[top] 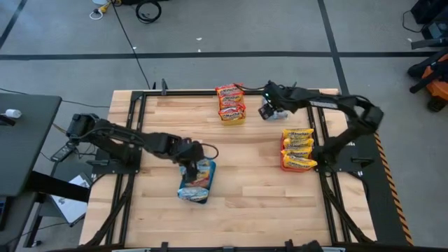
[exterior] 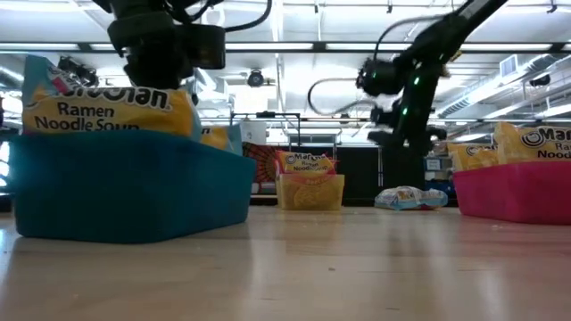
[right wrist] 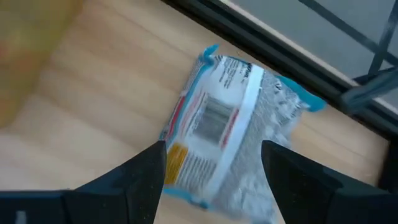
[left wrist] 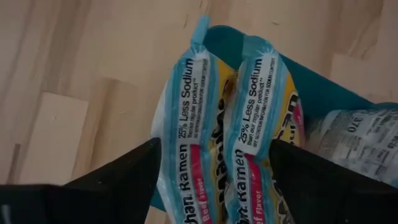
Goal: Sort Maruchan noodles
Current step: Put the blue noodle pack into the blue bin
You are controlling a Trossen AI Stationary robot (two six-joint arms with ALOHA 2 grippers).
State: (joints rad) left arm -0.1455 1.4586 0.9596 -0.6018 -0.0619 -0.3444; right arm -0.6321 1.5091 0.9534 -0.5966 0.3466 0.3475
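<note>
Your left tool (top: 190,166) hangs over the blue bin (top: 196,183) near the front of the worktop (top: 252,182), fingers spread wide and empty. Two blue-and-white packets (left wrist: 230,124) stand on edge in the bin between the fingers; I judge them released.

Your right tool (top: 269,108) hovers over a loose blue-and-white packet (right wrist: 230,130) lying flat on the worktop near the far edge, beside the yellow bin (top: 232,115). Its fingers stand wide to either side of the packet, holding nothing.

The yellow bin holds red-and-white packets (top: 229,98); the red bin (top: 297,164) on the right holds yellow-orange packets (top: 299,143).

Step in hand: picking up the last loose packet visible in the overhead view. The next move calls for you to lower the right tool squarely, close across the packet's narrow width, and carry it to the blue bin. Lift the left tool clear first, as it occupies that bin.
</note>
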